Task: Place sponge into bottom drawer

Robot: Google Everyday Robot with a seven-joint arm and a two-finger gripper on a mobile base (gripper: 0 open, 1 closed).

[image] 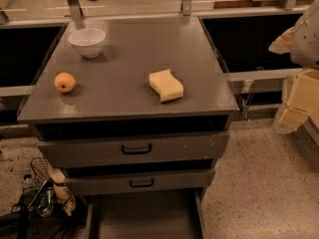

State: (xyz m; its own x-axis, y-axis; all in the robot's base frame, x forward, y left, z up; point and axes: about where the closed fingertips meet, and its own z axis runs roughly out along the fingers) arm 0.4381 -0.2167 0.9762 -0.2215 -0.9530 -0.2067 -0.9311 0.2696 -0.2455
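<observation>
The pale yellow sponge [166, 85] lies flat on the grey cabinet's top [124, 63], right of centre and near the front edge. The bottom drawer [144, 215] is pulled out at the foot of the cabinet, and its flat grey inside shows with nothing in it. My gripper [298, 103] is at the right edge of the view, beside the cabinet and well to the right of the sponge. It touches nothing on the top. Part of the arm [305, 31] shows above it.
A white bowl [87, 42] stands at the back left of the top and a round orange fruit [65, 82] at the left. Two upper drawers with black handles [136, 149] are slightly ajar. A wire basket with bottles [40, 190] sits on the floor at lower left.
</observation>
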